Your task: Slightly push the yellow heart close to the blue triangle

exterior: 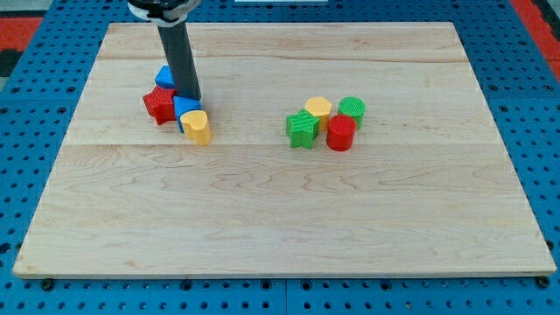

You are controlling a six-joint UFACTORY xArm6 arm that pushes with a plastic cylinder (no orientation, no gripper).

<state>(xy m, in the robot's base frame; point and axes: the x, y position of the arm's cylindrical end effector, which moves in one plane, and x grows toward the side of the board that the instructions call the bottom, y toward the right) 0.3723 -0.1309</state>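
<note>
The yellow heart (197, 127) lies on the wooden board (280, 201) at the view's left, touching a blue block (185, 108) just above and left of it. A red star (159, 104) sits left of that blue block. Another blue block (164, 77) peeks out behind the rod, further up. I cannot tell which blue block is the triangle. My tip (192, 97) stands at the upper right edge of the lower blue block, just above the yellow heart.
A second cluster lies right of centre: a green star (301, 129), a yellow hexagon (318, 109), a green cylinder (353, 109) and a red cylinder (340, 133). A blue pegboard (35, 175) surrounds the board.
</note>
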